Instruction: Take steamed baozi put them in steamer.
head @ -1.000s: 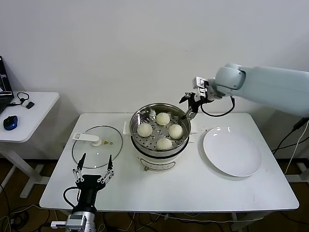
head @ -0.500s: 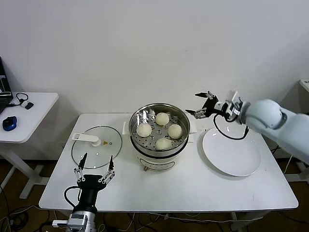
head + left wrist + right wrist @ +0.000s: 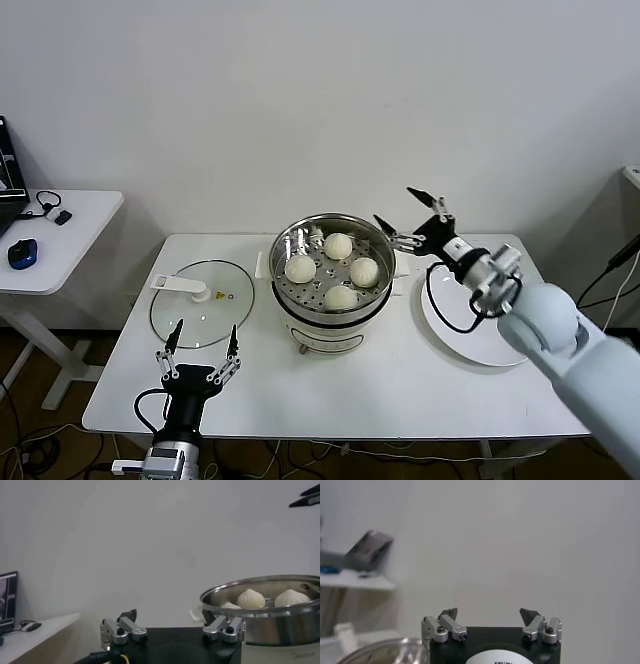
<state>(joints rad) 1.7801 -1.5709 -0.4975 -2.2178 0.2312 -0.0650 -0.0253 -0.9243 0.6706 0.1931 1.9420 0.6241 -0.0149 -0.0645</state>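
Observation:
The steamer (image 3: 331, 305) stands mid-table, a shiny steel pot on a white base. Several cream baozi (image 3: 338, 246) lie on its perforated tray; three baozi (image 3: 251, 599) show over the steamer rim (image 3: 260, 611) in the left wrist view. My right gripper (image 3: 407, 214) is open and empty, raised in the air just right of the steamer rim, above the plate's left edge. In the right wrist view the right gripper (image 3: 490, 613) faces the wall with nothing between its fingers. My left gripper (image 3: 199, 338) is open and empty, parked at the table's front left; it also shows in its own view (image 3: 174, 621).
A glass lid (image 3: 201, 302) with a white handle lies left of the steamer. A round white plate (image 3: 470, 340) lies to its right, partly under my right arm. A side table (image 3: 50, 235) with a mouse stands far left. The wall is close behind.
My right arm has drawn back from over the steamer's right rim, swinging right and up toward me. The gripper stays open and empty. The left arm has not moved.

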